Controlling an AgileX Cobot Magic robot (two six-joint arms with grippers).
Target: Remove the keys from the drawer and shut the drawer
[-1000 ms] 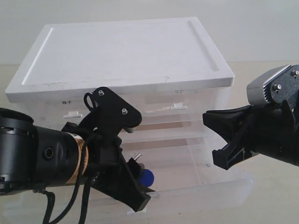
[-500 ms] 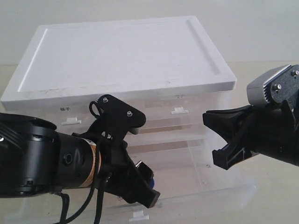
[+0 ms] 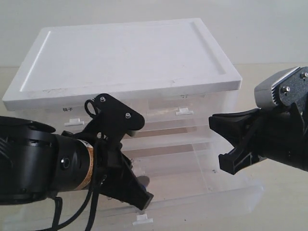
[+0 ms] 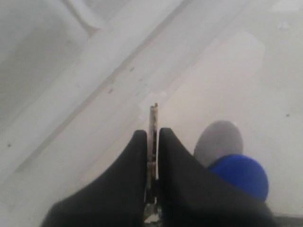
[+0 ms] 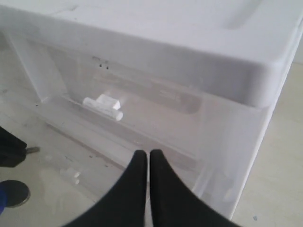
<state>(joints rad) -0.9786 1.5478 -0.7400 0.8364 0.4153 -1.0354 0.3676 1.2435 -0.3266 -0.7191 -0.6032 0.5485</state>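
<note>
Currently, my left gripper (image 4: 152,135), at seven o'clock of the one cabinet (image 3: 130,53), grips one blade of the keys (image 4: 153,113), their one blue fob (image 4: 239,176) alongside, inside the one open drawer (image 3: 207,195). At three o'clock, my right gripper (image 5: 148,158) is clenched on nothing.

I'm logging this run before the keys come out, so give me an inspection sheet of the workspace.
Surface: pale table.
Job's things: keys with blue fob, within the open bottom drawer of the white-topped cabinet.
Clutter: nothing seen.
Grippers: left gripper shut on a key blade; right gripper shut, empty, beside the cabinet.
Cables: black cables along the left arm.
Surroundings: plain wall.
</note>
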